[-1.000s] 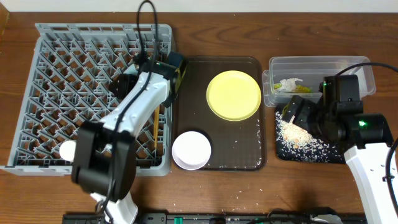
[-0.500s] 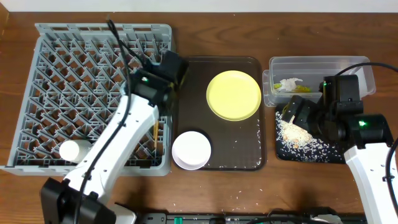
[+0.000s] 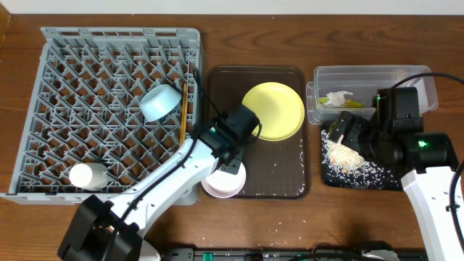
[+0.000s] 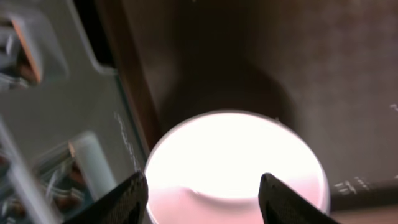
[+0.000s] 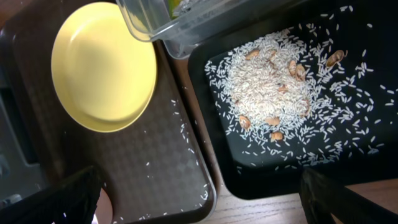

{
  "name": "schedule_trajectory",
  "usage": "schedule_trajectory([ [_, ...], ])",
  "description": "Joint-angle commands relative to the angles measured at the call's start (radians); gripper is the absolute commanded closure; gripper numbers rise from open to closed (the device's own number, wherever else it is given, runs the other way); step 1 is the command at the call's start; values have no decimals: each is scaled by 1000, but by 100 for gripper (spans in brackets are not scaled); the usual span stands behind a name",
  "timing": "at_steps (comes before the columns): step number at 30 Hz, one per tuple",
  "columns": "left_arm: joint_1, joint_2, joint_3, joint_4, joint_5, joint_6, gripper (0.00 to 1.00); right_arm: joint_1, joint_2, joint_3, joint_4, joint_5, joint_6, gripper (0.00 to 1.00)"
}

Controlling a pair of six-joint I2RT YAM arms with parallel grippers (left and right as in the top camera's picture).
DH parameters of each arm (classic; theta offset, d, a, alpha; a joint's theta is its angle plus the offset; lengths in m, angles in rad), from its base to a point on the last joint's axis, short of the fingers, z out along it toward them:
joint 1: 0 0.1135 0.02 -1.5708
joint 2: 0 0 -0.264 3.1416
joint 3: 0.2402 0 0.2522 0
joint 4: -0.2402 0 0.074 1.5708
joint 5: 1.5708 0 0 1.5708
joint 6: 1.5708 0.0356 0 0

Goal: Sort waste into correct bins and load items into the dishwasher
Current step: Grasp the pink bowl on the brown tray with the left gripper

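My left gripper [image 3: 228, 162] is open and hovers just above the small white bowl [image 3: 223, 183] at the front left of the brown tray; in the left wrist view the bowl [image 4: 236, 155] lies between the open jaws [image 4: 203, 186]. The yellow plate [image 3: 274, 110] lies on the tray's far half. The light-blue bowl [image 3: 159, 103], the chopsticks [image 3: 182, 112] and the white cup [image 3: 86, 175] sit in the grey dish rack [image 3: 87, 72]. My right gripper [image 3: 342, 135] is open and empty over the black tray [image 3: 377, 177] of rice scraps [image 5: 273, 87]. The wrapper [image 3: 339, 99] lies in the clear tub [image 3: 384, 76].
The dark brown serving tray [image 3: 283, 170] lies between the rack and the bins, with a few rice grains on it. In the right wrist view the open jaws [image 5: 199, 193] hang over the tray's corner, with the plate [image 5: 102, 65] and tub [image 5: 186, 18] beyond. Loose grains dot the tray's right edge.
My left arm has swung from the rack's right edge towards the front right, over the white bowl. The light-blue bowl now shows uncovered in the rack. The right arm has not moved.
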Motion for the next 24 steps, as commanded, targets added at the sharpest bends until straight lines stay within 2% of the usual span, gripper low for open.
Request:
schedule_trajectory([
  [1,0,2,-99,108,-104,119,42,-5,0,5,-1,10,12,1],
  [6,0,3,-214,318,-61,224,43,-5,0,5,-1,10,12,1],
  [9,0,18,-254,405,-49,286,50,-5,0,5,-1,10,12,1],
  [12,0,35,-255,414,33,293,61,-5,0,5,-1,10,12,1],
  [15,0,47,-255,421,116,292,79,-5,0,5,-1,10,12,1],
  [18,0,48,-255,424,139,279,90,-5,0,5,-1,10,12,1],
  [21,0,44,-248,421,141,249,92,-5,0,5,-1,10,12,1],
  [24,1,-25,-148,324,140,171,93,-5,0,5,-1,10,12,1],
])
